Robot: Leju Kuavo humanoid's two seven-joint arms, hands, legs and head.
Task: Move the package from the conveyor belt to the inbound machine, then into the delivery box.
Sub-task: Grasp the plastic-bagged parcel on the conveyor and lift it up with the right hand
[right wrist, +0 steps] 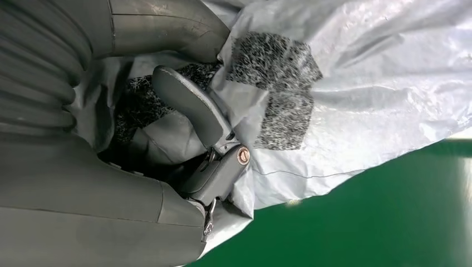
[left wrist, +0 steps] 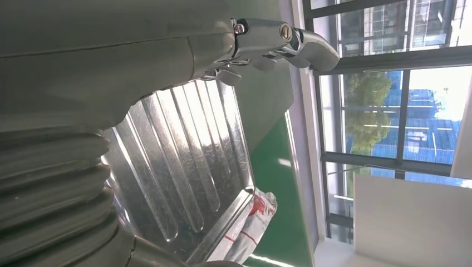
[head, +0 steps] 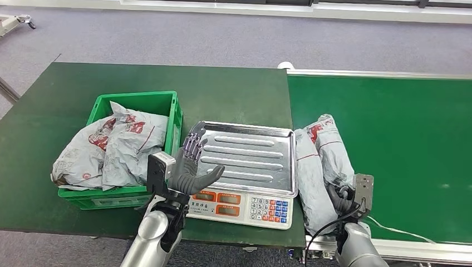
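Right fingers point(right wrist: 189, 108) clamped into the grey package point(head: 321, 167) at the belt's point(head: 401, 139) left edge beside the scale tray point(head: 250, 153), left hand point(head: 192, 167) spread and empty over the tray's left rim, green bin point(head: 175, 119) of packages beside it.

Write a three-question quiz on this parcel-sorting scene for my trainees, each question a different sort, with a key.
1. True or false: the metal tray of the scale has a package lying on it.
2. Multiple choice: the right hand is (A) open above the crate, (B) gripping the grey package on the conveyor belt, (C) pressing the scale's keys.
3. Fill in: the left hand hovers with fingers apart between the tray and the green ____, which holds other packages.

Key: 1 false; 2 B; 3 crate.
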